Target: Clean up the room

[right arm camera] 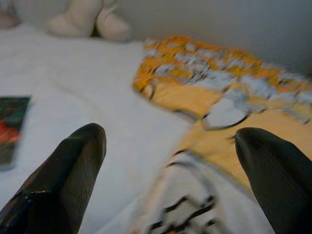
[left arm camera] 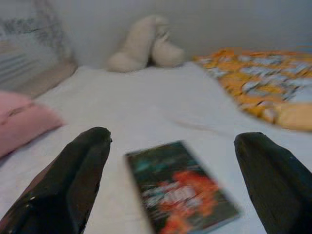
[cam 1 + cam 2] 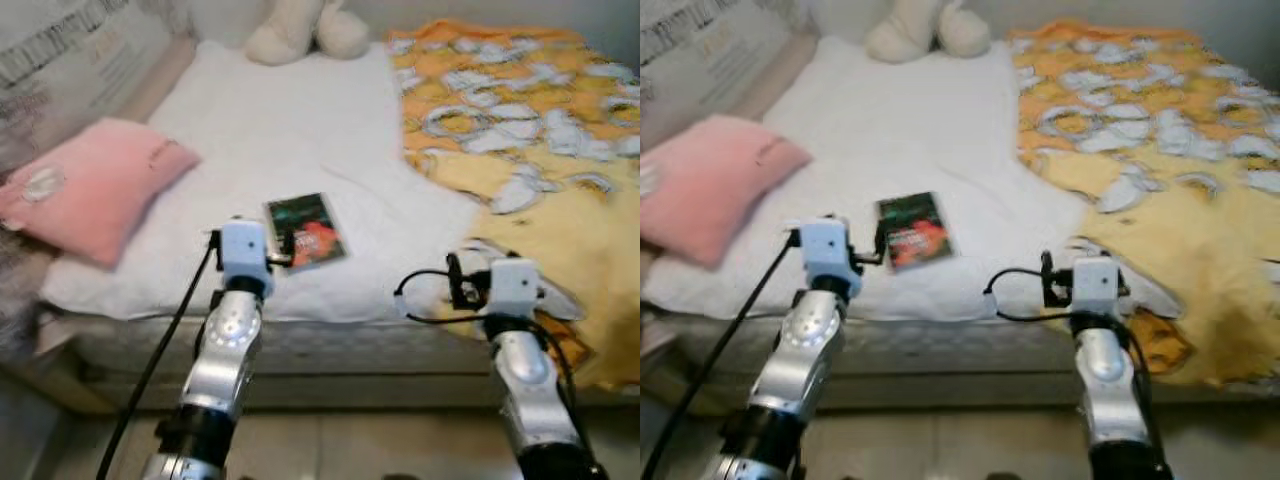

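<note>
A dark green book (image 3: 305,231) with a red picture on its cover lies flat on the white sheet (image 3: 270,120) near the bed's front edge. My left gripper (image 2: 173,137) is open and hovers just short of the book (image 2: 180,190), which sits between its fingers (image 2: 73,180). A rumpled orange and yellow blanket (image 3: 520,120) covers the bed's right side. My right gripper (image 1: 170,131) is open at the blanket's near edge, above a white fold with black marks (image 1: 195,204). Neither gripper holds anything.
A pink pillow (image 3: 90,185) lies at the bed's left edge, with a patterned pillow (image 3: 70,50) behind it. A cream plush toy (image 3: 305,30) sits at the far end by the wall. The mattress side (image 3: 330,345) and floor (image 3: 350,440) are below my arms.
</note>
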